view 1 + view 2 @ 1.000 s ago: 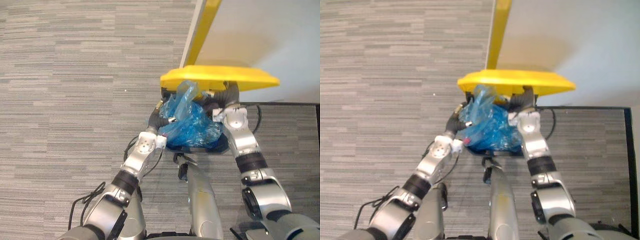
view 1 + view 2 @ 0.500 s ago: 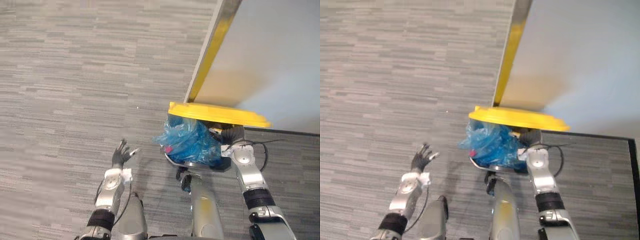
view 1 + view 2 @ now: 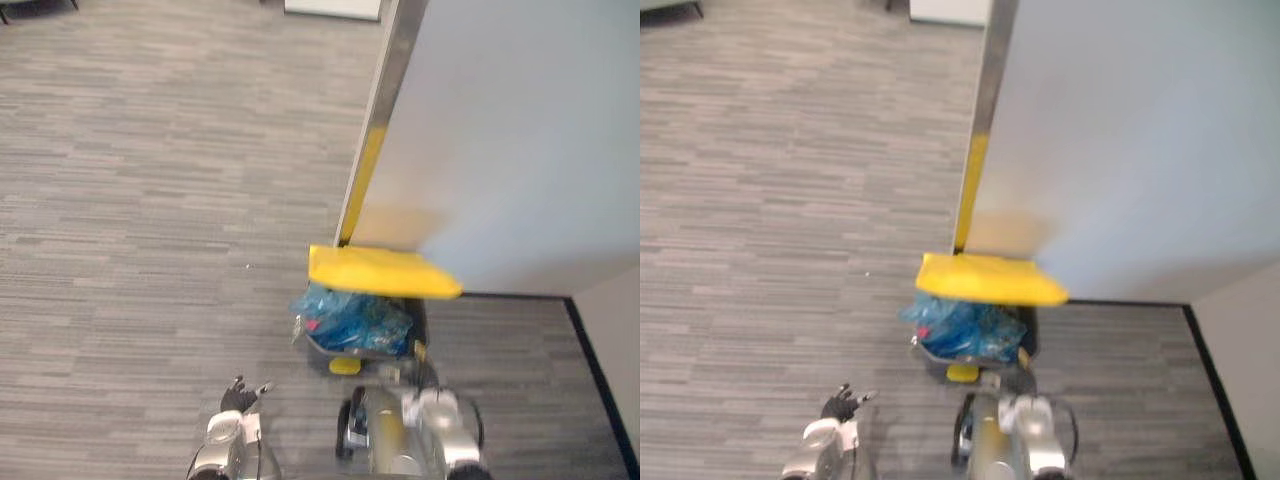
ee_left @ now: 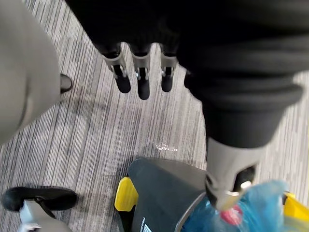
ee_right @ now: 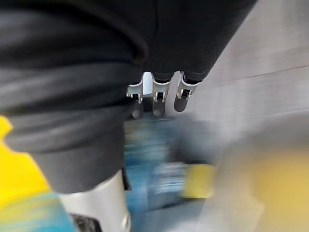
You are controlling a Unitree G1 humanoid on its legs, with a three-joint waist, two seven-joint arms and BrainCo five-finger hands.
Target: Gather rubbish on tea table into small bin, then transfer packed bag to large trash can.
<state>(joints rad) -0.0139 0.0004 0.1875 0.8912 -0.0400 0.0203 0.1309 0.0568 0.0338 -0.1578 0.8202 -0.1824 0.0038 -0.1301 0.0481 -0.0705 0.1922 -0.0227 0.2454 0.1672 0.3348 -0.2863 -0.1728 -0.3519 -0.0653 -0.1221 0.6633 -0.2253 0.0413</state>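
Blue bag (image 3: 350, 322) sat in the bin (image 4: 159, 186) under the raised yellow lid (image 3: 385, 272), against the wall (image 3: 500, 150). Left hand (image 3: 240, 398) hung apart over the floor (image 3: 150, 200), fingers straight, empty. Right hand (image 5: 158, 101) by the bin, fingers loose, holding nothing.

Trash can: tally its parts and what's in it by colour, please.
Yellow: 2, lid and foot pedal
Blue: 1, plastic bag
Dark grey: 1, can body
Pinkish red: 1, scrap in the bag
Total: 5
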